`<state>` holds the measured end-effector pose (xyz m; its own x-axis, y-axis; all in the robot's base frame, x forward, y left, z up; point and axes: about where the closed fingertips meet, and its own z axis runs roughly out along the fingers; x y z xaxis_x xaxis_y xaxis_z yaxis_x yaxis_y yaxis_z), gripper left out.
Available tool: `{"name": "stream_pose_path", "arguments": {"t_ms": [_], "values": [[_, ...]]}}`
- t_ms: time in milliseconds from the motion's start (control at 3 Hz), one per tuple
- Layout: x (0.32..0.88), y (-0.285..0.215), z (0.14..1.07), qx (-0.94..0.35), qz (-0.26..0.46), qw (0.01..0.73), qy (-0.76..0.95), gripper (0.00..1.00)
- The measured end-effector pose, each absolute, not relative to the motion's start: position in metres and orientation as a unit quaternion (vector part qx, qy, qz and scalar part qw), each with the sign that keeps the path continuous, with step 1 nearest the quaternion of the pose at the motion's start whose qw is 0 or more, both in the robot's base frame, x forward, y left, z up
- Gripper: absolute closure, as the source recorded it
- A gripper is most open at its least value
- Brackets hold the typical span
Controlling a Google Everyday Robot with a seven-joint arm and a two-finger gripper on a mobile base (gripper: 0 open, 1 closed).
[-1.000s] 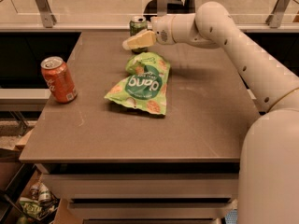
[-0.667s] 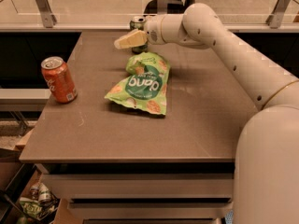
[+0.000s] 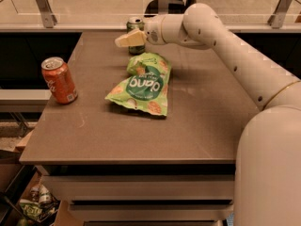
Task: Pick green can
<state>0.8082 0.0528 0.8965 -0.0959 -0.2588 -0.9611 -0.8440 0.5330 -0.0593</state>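
Table (image 3: 197, 121), brown top, seen from the robot's side. White arm (image 3: 235, 51) reaches in from the right and across the far part of the top.

Gripper (image 3: 124, 40) at the far edge, left of centre, its pale wedge pointing left. It sits right in front of the green can (image 3: 135, 23) and covers the can's middle. The gripper is spread wide; can't tell whether it touches the can.

Green can upright at the table's far edge, silver top showing above the gripper, a dark strip of its base below it.

Bag (image 3: 141, 86), light green, lies flat near mid-table, just on the near side of the gripper and can.

Orange can (image 3: 59, 79) upright near the left edge, well apart from the green can and the bag
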Motion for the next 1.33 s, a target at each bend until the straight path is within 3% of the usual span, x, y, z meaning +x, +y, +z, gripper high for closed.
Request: {"name": "stream_pose_path", "arguments": {"t_ms": [1000, 1333], "values": [[0.8072, 0.0619, 0.8931, -0.404, 0.276, 0.537, 0.688, 0.87], [0.8069, 0.0649, 0.8919, -0.405, 0.277, 0.536, 0.687, 1.0]]}}
